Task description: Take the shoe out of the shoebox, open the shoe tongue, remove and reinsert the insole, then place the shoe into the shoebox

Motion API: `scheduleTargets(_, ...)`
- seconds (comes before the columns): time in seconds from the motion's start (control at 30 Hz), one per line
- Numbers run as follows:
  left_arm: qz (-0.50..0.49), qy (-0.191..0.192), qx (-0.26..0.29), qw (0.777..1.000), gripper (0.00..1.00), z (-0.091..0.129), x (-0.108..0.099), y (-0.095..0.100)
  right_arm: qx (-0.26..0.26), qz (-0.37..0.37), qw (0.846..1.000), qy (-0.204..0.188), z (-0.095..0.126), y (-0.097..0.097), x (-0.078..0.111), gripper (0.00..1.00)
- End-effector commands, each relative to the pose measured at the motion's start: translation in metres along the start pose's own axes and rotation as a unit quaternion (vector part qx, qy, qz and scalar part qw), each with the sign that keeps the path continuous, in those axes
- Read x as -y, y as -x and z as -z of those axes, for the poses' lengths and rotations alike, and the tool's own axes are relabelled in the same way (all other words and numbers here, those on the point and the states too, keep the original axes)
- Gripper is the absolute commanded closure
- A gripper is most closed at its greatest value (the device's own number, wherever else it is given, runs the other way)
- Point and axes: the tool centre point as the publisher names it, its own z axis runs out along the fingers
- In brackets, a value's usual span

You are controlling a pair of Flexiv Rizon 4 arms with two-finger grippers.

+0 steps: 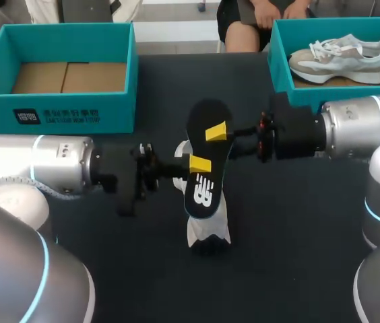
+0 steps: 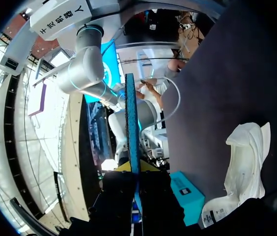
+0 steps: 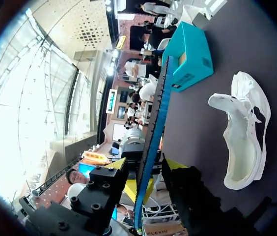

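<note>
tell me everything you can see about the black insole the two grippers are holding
The black insole is a long, thin, foot-shaped pad. Its top is black with a white logo near one end, and its edge is blue in the wrist views. It looks like flexible foam. It is out of the white shoe and held roughly flat above it. The left gripper and right gripper each pinch it from opposite long sides.

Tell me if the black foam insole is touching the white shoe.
Apart. Right wrist view: the black insole, seen edge-on, hangs clear of the white shoe, dark tabletop showing between them.
</note>
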Motion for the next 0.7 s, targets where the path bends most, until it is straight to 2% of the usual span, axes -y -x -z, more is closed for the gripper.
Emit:
scheduleTargets(0.03, 0.000, 0.000, -0.003, 1.000, 1.00, 0.009, 0.006, 0.000, 0.000, -0.001, 1.000, 0.003, 0.002, 0.002, 0.002, 0.69)
scheduleTargets(0.17, -0.002, -0.003, -0.004, 1.000, 1.00, 0.009, 0.008, 0.000, -0.003, 0.002, 1.000, -0.004, 0.002, 0.003, -0.002, 1.00)
scheduleTargets(0.43, 0.007, -0.007, -0.010, 1.000, 1.00, 0.007, 0.014, -0.004, -0.004, 0.002, 1.000, -0.006, 0.000, 0.005, -0.003, 1.00)
scheduleTargets(0.47, 0.008, -0.012, -0.014, 1.000, 0.82, 0.007, 0.015, -0.005, -0.006, 0.001, 1.000, -0.005, -0.001, 0.006, -0.002, 1.00)
scheduleTargets(0.5, 0.005, -0.014, -0.019, 1.000, 0.21, 0.009, 0.016, -0.006, -0.006, -0.001, 1.000, -0.007, -0.001, 0.006, -0.003, 1.00)
scheduleTargets(0.53, 0.006, -0.011, -0.021, 1.000, 0.00, 0.013, 0.015, -0.006, -0.006, -0.002, 1.000, -0.009, -0.001, 0.007, -0.003, 1.00)
scheduleTargets(0.7, 0.035, 0.013, -0.027, 0.999, 0.00, 0.044, 0.006, -0.012, -0.009, -0.007, 1.000, -0.010, 0.001, 0.014, -0.005, 1.00)
